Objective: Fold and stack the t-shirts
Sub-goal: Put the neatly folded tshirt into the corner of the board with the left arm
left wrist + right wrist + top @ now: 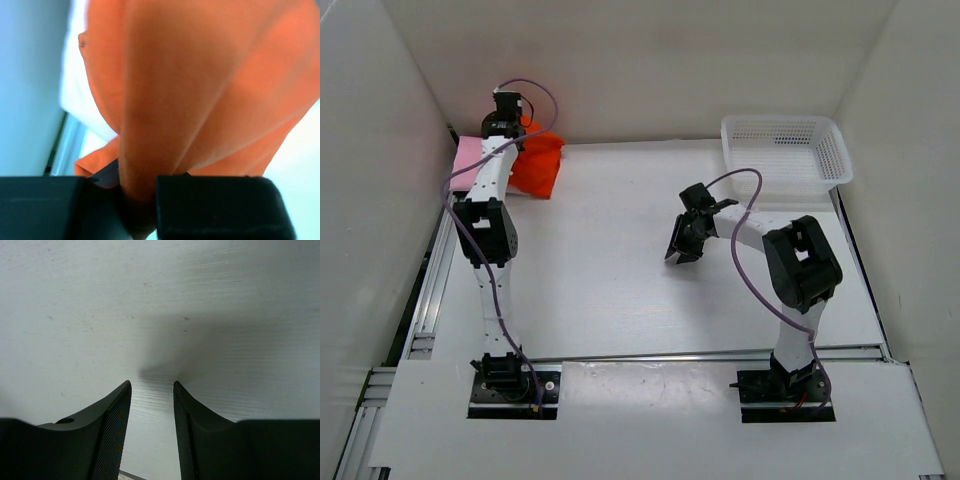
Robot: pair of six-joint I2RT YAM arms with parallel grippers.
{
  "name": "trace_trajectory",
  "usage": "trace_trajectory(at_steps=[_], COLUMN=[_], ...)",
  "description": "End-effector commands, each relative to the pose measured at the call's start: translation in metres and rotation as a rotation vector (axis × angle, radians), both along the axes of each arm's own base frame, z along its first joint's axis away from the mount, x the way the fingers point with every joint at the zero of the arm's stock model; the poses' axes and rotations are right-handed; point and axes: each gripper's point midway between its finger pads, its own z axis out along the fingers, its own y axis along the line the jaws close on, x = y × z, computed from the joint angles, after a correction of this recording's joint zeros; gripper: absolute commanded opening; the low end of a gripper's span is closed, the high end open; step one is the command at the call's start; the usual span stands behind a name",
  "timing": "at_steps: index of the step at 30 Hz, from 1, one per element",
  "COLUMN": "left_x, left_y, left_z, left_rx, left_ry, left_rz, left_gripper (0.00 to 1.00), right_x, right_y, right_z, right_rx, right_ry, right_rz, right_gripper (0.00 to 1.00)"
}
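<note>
- Nearest us, in the centre right of the top view, the right end effector (pixel 682 250) hangs over bare worktop (pixel 600 290). Its own camera shows the jaws parted with nothing between them, only white surface below.
- That arm is well apart from any cloth. If the fold needs two hands, we think it will be late to help, and one arm alone would lay the cloth down crumpled.
- Further off, in the upper left of the top view, the left end effector (pixel 137 200) is clamped on a bunched fold of the orange-red t-shirt (pixel 538 165), which hangs in a lump.
- We judge that hold risky: a pinch on a gathered fold can slip, or catch only one layer, once the cloth is carried toward the left wall.
- Orange cloth fills nearly the whole left wrist view, so we could not watch a slip from there.
- The pink t-shirt (pixel 468 158) lies just beside the orange one, at the left wall, partly hidden by the arm. Pulling could drag it along or rumple it; we cannot tell whether the two overlap.
- The purple cable (pixel 542 95) loops above the shirts and might snag the cloth.
- Farthest, in the upper right, the white basket (pixel 830 150) stands clear of both arms.
</note>
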Motion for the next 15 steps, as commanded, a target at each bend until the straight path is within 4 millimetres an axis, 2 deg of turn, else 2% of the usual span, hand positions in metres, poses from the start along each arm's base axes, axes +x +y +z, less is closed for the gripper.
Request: trace_trajectory(at_steps=[1, 2, 3, 4, 6, 7, 8, 9, 10, 11, 12, 15], left_x=[0.0, -0.001, -0.002, -0.002, -0.004, -0.002, -0.005, -0.003, -0.006, -0.008, -0.007, -0.011], left_y=[0.041, 0.041, 0.048, 0.049, 0.068, 0.068, 0.086, 0.086, 0.098, 0.107, 0.107, 0.112], left_z=[0.058, 0.054, 0.062, 0.062, 0.068, 0.075, 0.074, 0.076, 0.071, 0.075, 0.076, 0.062], left_rx=[0.051, 0.051, 0.047, 0.047, 0.05, 0.051, 0.06, 0.06, 0.067, 0.069, 0.07, 0.069], left_ry=[-0.146, -0.137, -0.158, -0.158, -0.177, -0.2, -0.199, -0.21, -0.2, -0.209, -0.218, -0.183], left_rz=[0.107, 0.107, 0.116, 0.116, 0.148, 0.148, 0.183, 0.183, 0.207, 0.223, 0.223, 0.231], left_gripper=[0.1, 0.1, 0.1, 0.1, 0.1, 0.1, 0.1, 0.1, 0.1, 0.1, 0.1, 0.1], right_x=[-0.005, -0.006, -0.006, -0.006, -0.006, -0.006, -0.006, -0.006, -0.006, -0.006, -0.006, -0.007], right_y=[-0.006, -0.009, -0.009, -0.009, -0.009, -0.009, -0.009, -0.009, -0.009, -0.009, -0.009, -0.008], right_z=[0.012, 0.009, 0.009, 0.009, 0.009, 0.009, 0.009, 0.009, 0.009, 0.009, 0.009, 0.009], right_rx=[-0.014, -0.026, -0.026, -0.026, -0.028, -0.028, -0.028, -0.028, -0.028, -0.028, -0.028, -0.023], right_ry=[-0.027, -0.023, -0.023, -0.023, -0.026, -0.026, -0.026, -0.026, -0.026, -0.026, -0.026, -0.025], right_rz=[0.012, 0.008, 0.008, 0.008, 0.017, 0.017, 0.017, 0.017, 0.017, 0.017, 0.017, 0.029], right_gripper=[0.44, 0.44, 0.44, 0.44, 0.44, 0.44, 0.44, 0.44, 0.44, 0.44, 0.44, 0.44])
